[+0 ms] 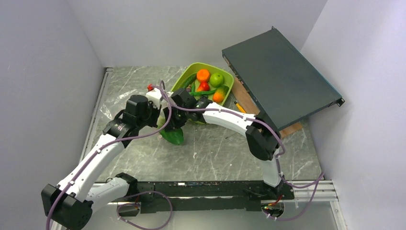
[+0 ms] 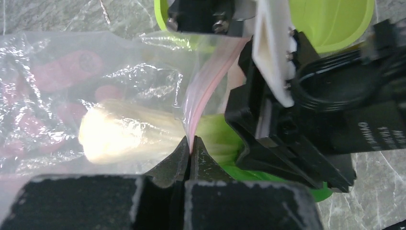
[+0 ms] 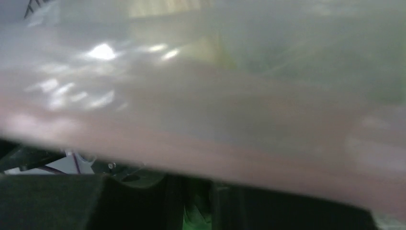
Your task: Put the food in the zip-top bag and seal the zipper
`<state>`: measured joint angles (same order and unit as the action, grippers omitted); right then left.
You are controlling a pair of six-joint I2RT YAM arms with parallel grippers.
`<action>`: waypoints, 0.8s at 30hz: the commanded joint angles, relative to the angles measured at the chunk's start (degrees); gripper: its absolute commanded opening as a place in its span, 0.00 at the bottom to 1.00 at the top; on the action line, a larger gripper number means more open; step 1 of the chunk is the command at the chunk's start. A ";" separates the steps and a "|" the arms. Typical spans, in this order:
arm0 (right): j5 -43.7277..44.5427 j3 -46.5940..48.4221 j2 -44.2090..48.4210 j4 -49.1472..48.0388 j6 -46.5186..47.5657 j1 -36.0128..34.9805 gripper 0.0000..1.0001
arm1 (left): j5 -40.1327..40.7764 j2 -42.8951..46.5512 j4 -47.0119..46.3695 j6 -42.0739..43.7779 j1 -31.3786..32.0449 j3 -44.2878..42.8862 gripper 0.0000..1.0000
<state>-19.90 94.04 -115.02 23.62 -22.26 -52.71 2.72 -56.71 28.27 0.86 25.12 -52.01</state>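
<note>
Bag (image 2: 57, 72) lies crumpled on the left of the counter (image 1: 230, 153) | left claw (image 2: 190, 155) pinched tight on zipper (image 2: 206, 91) | leek (image 2: 119, 136) white end inside, green end poking out the mouth | right claw (image 1: 176, 117) just beside it, lens smothered in plastic, grip can't tell | other food (image 1: 210, 84) in tray (image 1: 194, 66)

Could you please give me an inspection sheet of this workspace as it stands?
Surface: grey marbled table, intact.
Job's things: zip-top bag at left, unsealed; leek, white end inside; remaining food in lime tray.
Clutter: dark rack unit propped at right; orange-handled tool beside tray.
End effectors: left end effector shut on zipper; right end effector at bag mouth, state unclear.
Cables: purple cable along each arm.
Surroundings: plain white walls.
</note>
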 commanded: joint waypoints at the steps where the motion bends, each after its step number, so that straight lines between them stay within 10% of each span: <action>1: 2.30 -2.96 7.80 -11.94 -0.08 0.36 0.27 | -2.19 1.32 -3.93 -0.40 0.19 -0.13 0.00; 8: -1.41 -25.99 15.01 -49.59 -15.90 2.25 0.45 | -2.19 -0.95 -2.92 -0.49 0.03 -0.73 0.00; 24: -0.18 -30.05 23.55 -28.26 0.61 0.73 0.72 | -4.60 -0.82 -3.54 -3.19 -1.55 -0.77 0.00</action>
<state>-20.88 65.65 -95.74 -8.47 -28.58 -50.52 0.25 -57.65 27.20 -1.23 24.32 -51.83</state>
